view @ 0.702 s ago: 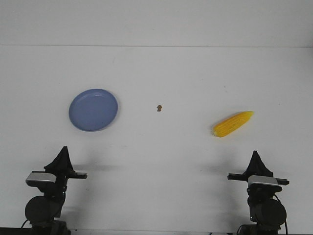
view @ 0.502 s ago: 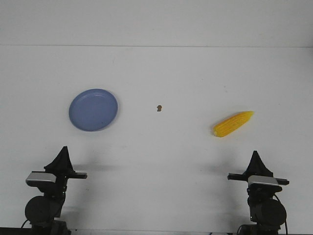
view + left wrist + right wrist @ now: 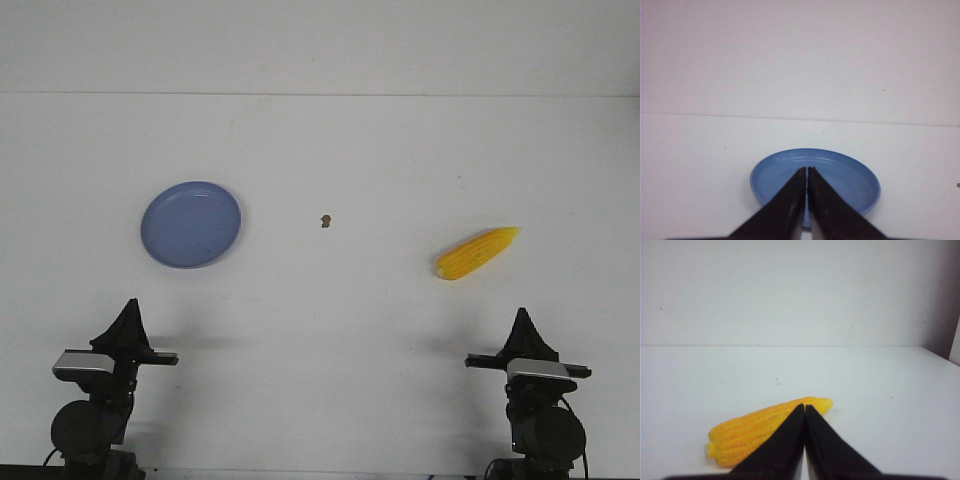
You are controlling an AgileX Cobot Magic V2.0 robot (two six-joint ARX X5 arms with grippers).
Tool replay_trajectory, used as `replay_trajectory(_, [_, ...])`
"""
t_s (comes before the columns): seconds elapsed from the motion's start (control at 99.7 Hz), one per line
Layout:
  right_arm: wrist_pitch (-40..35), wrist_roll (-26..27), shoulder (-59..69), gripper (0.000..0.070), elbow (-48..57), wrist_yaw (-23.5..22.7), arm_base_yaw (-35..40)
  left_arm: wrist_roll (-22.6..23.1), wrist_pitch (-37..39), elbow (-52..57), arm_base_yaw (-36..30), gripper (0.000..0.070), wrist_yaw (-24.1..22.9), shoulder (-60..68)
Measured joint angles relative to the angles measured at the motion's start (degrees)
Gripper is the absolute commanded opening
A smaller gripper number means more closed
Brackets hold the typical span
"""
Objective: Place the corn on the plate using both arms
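The yellow corn point(image 3: 476, 252) lies on the white table at the right, its tip pointing right and away. It also shows in the right wrist view point(image 3: 752, 431), beyond the fingers. The periwinkle-blue plate point(image 3: 190, 223) sits empty at the left, and shows in the left wrist view point(image 3: 855, 177). My left gripper point(image 3: 129, 308) is shut and empty at the near left, short of the plate point(image 3: 806, 169). My right gripper point(image 3: 521, 317) is shut and empty at the near right, short of the corn point(image 3: 804, 406).
A tiny brown speck point(image 3: 325, 221) lies on the table between plate and corn. The table's far edge meets a white wall point(image 3: 320, 45). A dark wall corner shows at the edge of the right wrist view point(image 3: 945, 315).
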Motion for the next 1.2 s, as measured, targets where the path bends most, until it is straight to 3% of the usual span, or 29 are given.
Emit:
replay_trajectory(0.191, [1.38, 0.7, 0.0, 0.0, 0.0, 0.02, 0.0, 0.02, -0.77, 0.31, 0.0, 0.0015, 0.0, 0.0])
replay_trajectory(0.391, [0.68, 5.18, 0.0, 0.0, 1.95, 0.0, 0.0, -0.02, -9.57, 7.21, 0.0, 0.0015, 0.0, 0.92])
replay_trajectory(0.672, [-19.43, 7.08, 4.11, 0.0, 18.45, 0.0, 0.0, -3.37, -22.64, 23.23, 0.0, 0.0015, 0.0, 11.63])
replay_trajectory(1.033, [-50.51, 9.22, 24.11, 0.0, 45.35, -1.11, 0.0, -4.31, -47.71, 50.6, 0.0, 0.0015, 0.0, 34.4])
replay_trajectory(1.204, [-54.4, 9.14, 30.6, 0.0, 50.8, -1.09, 0.0, -4.22, -54.9, 57.42, 0.0, 0.0015, 0.0, 43.25])
